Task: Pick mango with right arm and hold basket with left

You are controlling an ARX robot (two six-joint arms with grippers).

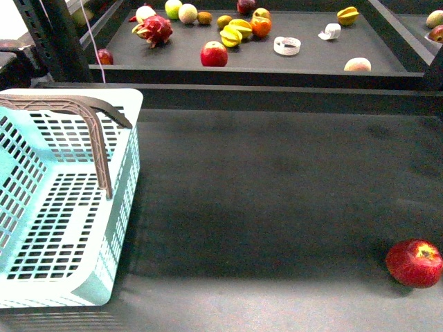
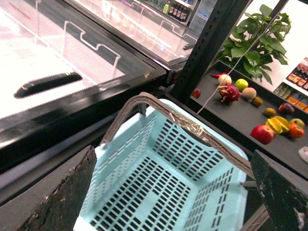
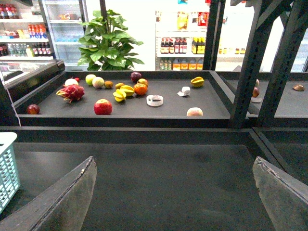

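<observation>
One aqua basket (image 1: 55, 294), one red apple (image 1: 414, 263) on table (image 1: 277, 207), one dragon fruit (image 1: 156, 30)

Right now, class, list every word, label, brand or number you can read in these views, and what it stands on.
No text is legible.
Labels on the shelf bottles: too small.
Print on the packets: blurred.
The basket: no marking visible.
</observation>
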